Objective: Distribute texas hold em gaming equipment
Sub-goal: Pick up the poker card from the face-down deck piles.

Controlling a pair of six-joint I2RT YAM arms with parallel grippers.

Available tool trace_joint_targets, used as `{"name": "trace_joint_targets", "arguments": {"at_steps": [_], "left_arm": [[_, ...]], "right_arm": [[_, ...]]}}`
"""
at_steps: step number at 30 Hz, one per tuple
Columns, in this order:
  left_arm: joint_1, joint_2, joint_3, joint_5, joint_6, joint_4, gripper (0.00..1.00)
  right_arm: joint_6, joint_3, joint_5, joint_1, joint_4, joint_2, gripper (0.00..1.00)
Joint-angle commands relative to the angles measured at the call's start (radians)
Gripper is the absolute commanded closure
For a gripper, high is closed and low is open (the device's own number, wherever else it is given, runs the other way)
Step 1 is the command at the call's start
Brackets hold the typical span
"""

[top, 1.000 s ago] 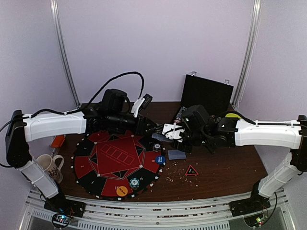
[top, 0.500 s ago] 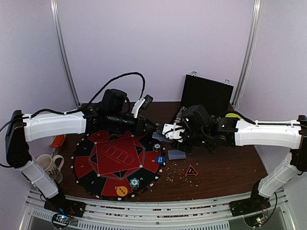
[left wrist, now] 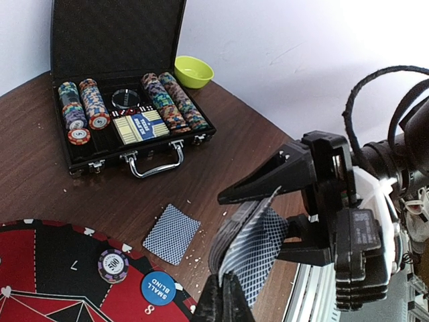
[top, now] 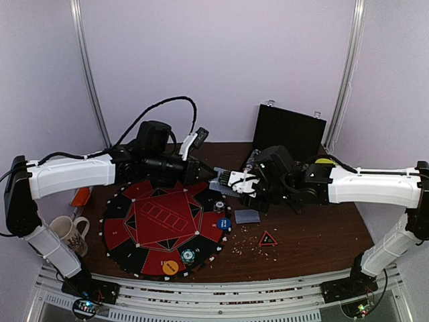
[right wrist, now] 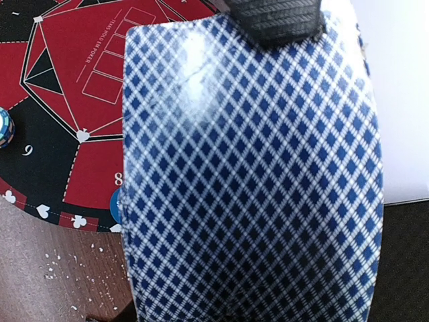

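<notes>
Two robot arms meet above a brown worktop [top: 315,235]. The right tool [left wrist: 249,228] grips a bowed deck [left wrist: 231,236] of blue diamond-backed playing cards, with its jaws partly apart around the stack. The left tool [left wrist: 221,302] is fully closed, pinching the edge of the top card [right wrist: 255,174]. The deck is held in the air, just right of a round red-and-black mat [top: 161,221]. Below it, one loose card [left wrist: 171,233] lies face down on the wood. On the mat's right rim sit a striped chip [left wrist: 113,263] and a blue disc [left wrist: 158,288] marked SMALL BLIND. Farther back is an open black case [left wrist: 127,40] holding rows of chips, with a yellow bowl [left wrist: 193,70] beside it.
</notes>
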Motion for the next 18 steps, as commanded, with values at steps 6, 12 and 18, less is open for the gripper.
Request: {"name": "trace_joint_targets", "arguments": {"at_steps": [6,12,18], "left_arm": [[0.008,0.023,0.000,0.063,0.009,0.042,0.90],[0.008,0.063,0.002,0.109,-0.011,0.057,0.79],[0.008,0.045,0.005,0.110,-0.010,0.062,0.96]], "right_arm": [[-0.001,0.017,0.007,-0.004,0.022,-0.008,0.51],[-0.007,0.020,0.010,-0.005,0.022,-0.010,0.51],[-0.010,0.020,0.013,-0.007,0.021,-0.012,0.51]]}}
